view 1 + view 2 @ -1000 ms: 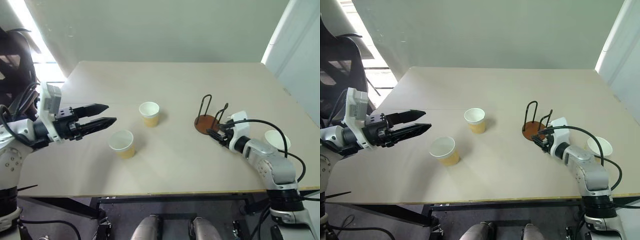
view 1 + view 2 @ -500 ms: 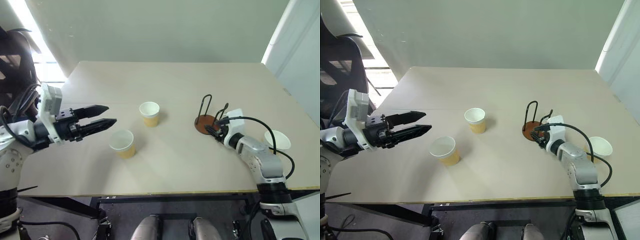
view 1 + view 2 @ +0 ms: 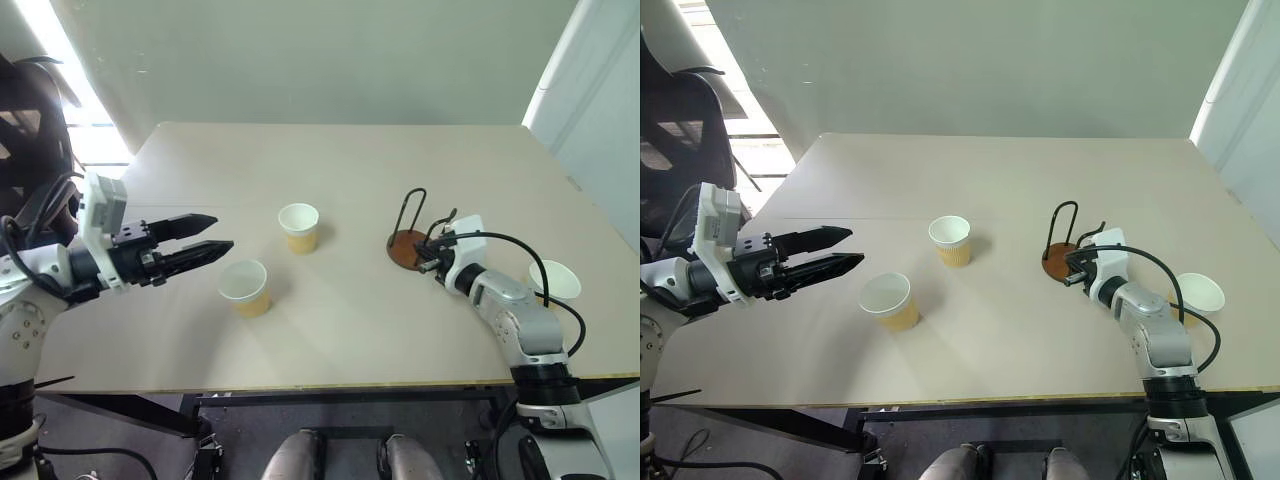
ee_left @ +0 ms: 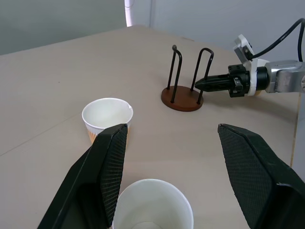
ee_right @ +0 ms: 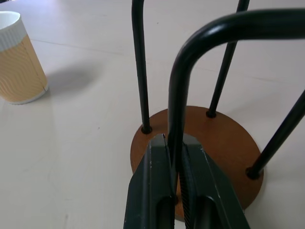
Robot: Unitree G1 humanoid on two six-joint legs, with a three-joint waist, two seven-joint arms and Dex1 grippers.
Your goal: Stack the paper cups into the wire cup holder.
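i see three paper cups on the table, all upright with their mouths up, and none sits in the wire cup holder point(image 3: 412, 243). the near cup point(image 3: 244, 287) stands just ahead of my left gripper point(image 3: 217, 231); from the left wrist view its white inside looks empty. the second cup point(image 3: 299, 227) stands a little farther back and toward the middle, also empty as far as i can see. the third cup point(image 3: 555, 283) is well apart from the others, near the right edge of the table, just beyond my right forearm.

the holder stands right of centre: a round reddish-brown base with two upright black wire loops and nothing between them. my right gripper point(image 5: 174, 162) has its fingers pressed together on one upright of the nearer loop, low down by the base; in the right wrist view the black wire runs up between the two fingers. my left gripper hangs level above the table with its fingers spread apart and nothing between them, pointing toward the cups.

the table point(image 3: 340, 170) is a pale beige board, bare apart from the cups and the holder. behind it is a plain pale green wall point(image 3: 320, 60), bright light comes in at the far left, and a dark chair point(image 3: 675, 120) stands at the left side.
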